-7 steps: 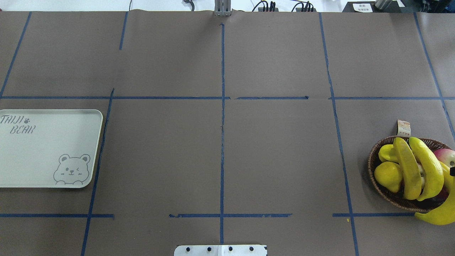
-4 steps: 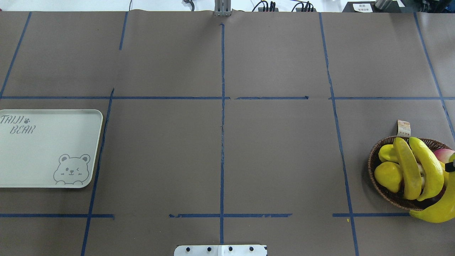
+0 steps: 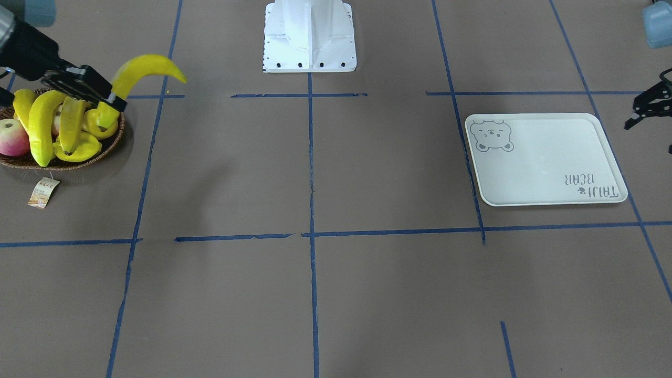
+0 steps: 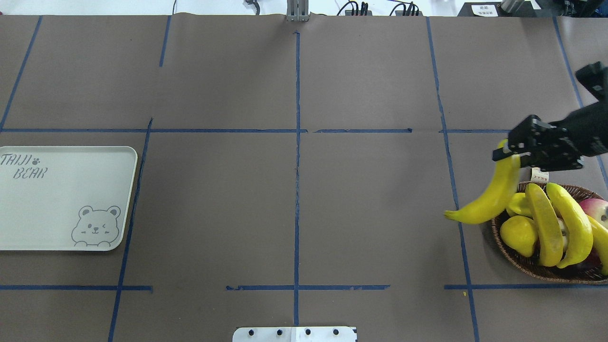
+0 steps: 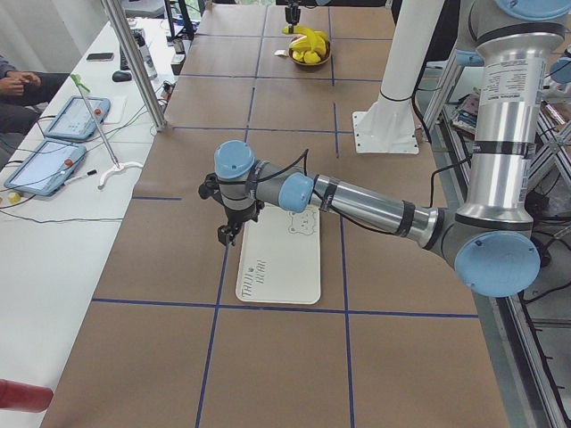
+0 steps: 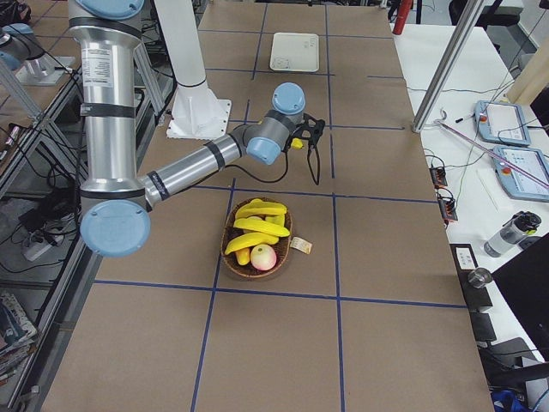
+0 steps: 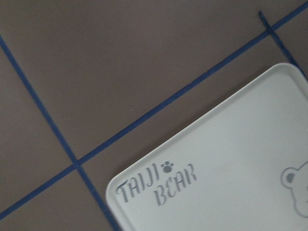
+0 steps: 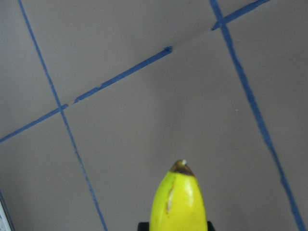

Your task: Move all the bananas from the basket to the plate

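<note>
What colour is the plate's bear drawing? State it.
Grey bear drawing; best in overhead exterior view.

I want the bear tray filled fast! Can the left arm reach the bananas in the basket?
Probably not: the left gripper hovers beside the bear tray, and the basket sits at the table's opposite end.

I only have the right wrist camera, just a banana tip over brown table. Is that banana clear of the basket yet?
Observer: Yes, the right gripper holds the banana by one end, raised clear of the basket.
Operator: How many are left inside?
Observer: Three bananas, as far as I can tell, among other fruit.
Operator: Anything on the plate?
Observer: No, the plate is bare, at the table's other end, on the robot's left.
</note>
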Tool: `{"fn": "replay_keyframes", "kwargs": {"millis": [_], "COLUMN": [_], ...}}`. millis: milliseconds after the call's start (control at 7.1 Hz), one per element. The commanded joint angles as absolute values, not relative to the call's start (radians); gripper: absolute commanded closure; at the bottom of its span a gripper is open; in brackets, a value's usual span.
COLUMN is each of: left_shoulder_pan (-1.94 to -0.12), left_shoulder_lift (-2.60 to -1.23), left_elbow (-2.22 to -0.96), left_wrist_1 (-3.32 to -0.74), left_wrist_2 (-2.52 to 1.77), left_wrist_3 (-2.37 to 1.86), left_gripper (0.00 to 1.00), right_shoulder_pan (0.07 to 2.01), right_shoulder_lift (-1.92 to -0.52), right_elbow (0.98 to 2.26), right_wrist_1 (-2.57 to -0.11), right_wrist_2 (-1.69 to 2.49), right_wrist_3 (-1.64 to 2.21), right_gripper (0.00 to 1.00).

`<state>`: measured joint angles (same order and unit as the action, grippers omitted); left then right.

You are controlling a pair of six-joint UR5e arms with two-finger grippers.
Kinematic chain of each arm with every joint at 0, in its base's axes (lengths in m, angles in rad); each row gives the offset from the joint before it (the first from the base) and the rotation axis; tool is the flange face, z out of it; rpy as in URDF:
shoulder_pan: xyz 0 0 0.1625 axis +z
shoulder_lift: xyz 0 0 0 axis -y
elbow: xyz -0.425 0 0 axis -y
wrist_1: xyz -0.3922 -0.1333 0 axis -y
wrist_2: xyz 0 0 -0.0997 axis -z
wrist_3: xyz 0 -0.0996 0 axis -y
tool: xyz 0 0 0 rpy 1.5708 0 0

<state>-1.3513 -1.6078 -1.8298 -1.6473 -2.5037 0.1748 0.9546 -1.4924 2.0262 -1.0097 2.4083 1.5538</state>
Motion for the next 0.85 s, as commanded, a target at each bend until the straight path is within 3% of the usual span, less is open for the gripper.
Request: {"fn": "replay_keyframes", "kwargs": {"millis": [0, 282, 705], "left_shoulder_pan": [-1.235, -1.001, -0.823], "left_shoulder_lift": [-1.646, -1.742, -1.955], "left_elbow": [-1.845, -1.839, -1.813], "left_wrist_1": [-1.817, -1.972, -2.066], "left_wrist_2": [-2.577, -2.576, -2.573], "left_wrist_3": [0.047, -0.189, -0.496], "left_gripper": [0.00, 0.00, 0.00], "right_shoulder_pan": [0.754, 0.640, 0.507], "right_shoulder_lift": [-1.318, -1.199, -1.080], "right_elbow": [1.990, 1.935, 1.872], "right_wrist_1": [-1.002, -1.002, -1.005], "right_wrist_2": [2.176, 2.050, 1.868], "right_wrist_3": [1.739, 1.799, 1.833], "right_gripper": [0.99, 0.99, 0.99]}}
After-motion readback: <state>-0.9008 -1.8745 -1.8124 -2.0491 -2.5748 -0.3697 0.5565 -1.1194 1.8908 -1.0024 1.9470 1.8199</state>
